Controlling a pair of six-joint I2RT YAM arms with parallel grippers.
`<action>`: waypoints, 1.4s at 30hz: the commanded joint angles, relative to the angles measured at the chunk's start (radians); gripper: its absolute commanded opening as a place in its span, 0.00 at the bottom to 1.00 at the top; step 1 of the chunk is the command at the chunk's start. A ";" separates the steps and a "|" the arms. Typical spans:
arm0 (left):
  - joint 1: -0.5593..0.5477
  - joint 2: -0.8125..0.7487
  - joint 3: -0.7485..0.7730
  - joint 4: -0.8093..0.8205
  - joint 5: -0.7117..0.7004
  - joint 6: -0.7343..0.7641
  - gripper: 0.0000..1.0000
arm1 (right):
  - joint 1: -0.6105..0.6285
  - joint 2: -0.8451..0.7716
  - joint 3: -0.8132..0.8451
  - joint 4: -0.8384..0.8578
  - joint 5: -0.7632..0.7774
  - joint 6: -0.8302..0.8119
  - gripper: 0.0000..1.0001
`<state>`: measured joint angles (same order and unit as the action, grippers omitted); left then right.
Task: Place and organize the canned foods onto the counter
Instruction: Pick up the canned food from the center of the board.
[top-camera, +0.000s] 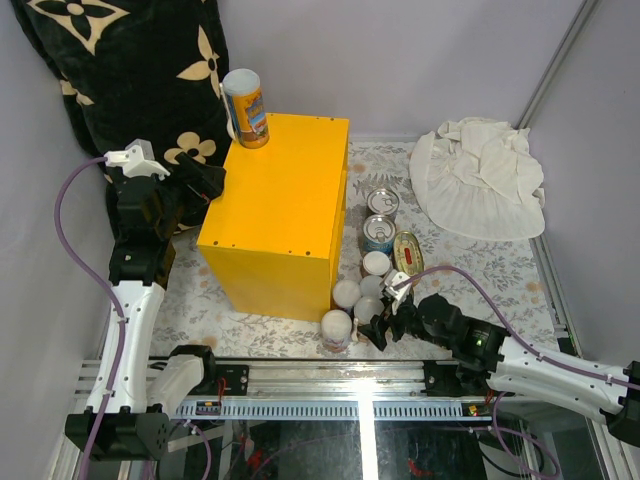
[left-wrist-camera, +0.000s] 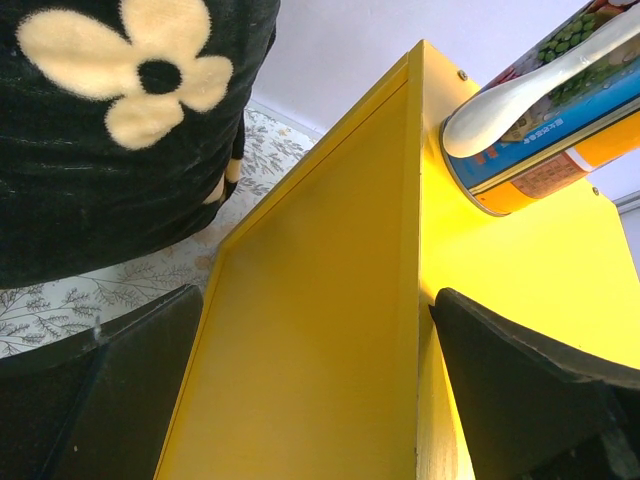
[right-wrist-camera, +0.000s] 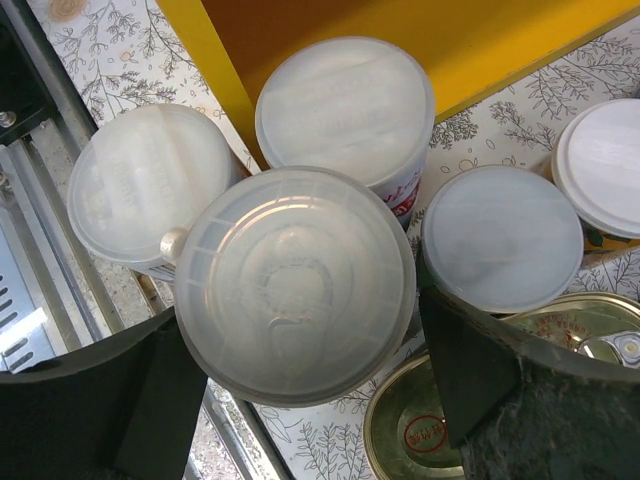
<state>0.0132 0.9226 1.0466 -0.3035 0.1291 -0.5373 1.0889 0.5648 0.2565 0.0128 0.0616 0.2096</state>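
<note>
The yellow counter stands mid-table. One blue-and-orange labelled can stands on its far left corner and also shows in the left wrist view. My left gripper is open and empty, its jaws astride the counter's top left edge. My right gripper is closing on a white-lidded can beside the counter's near right corner. Other white-lidded cans crowd round it. Two silver-topped cans and a gold oval tin stand behind them.
A black flower-patterned pillow leans at the back left, close to my left arm. A white cloth lies at the back right. A gold tin lies just under my right fingers. The metal rail runs along the near edge.
</note>
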 joint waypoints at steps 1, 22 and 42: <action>-0.006 0.010 -0.030 -0.016 0.030 0.020 1.00 | 0.008 -0.007 -0.025 0.106 0.024 0.002 0.86; -0.005 0.014 -0.047 0.005 -0.017 0.045 1.00 | 0.008 -0.049 0.095 0.065 -0.060 -0.107 0.01; 0.002 0.016 -0.042 0.003 -0.057 0.079 1.00 | 0.008 0.242 1.125 -0.464 0.063 -0.279 0.00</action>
<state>0.0128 0.9260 1.0298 -0.2611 0.1047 -0.5137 1.0927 0.7357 1.0874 -0.4870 0.0319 -0.0311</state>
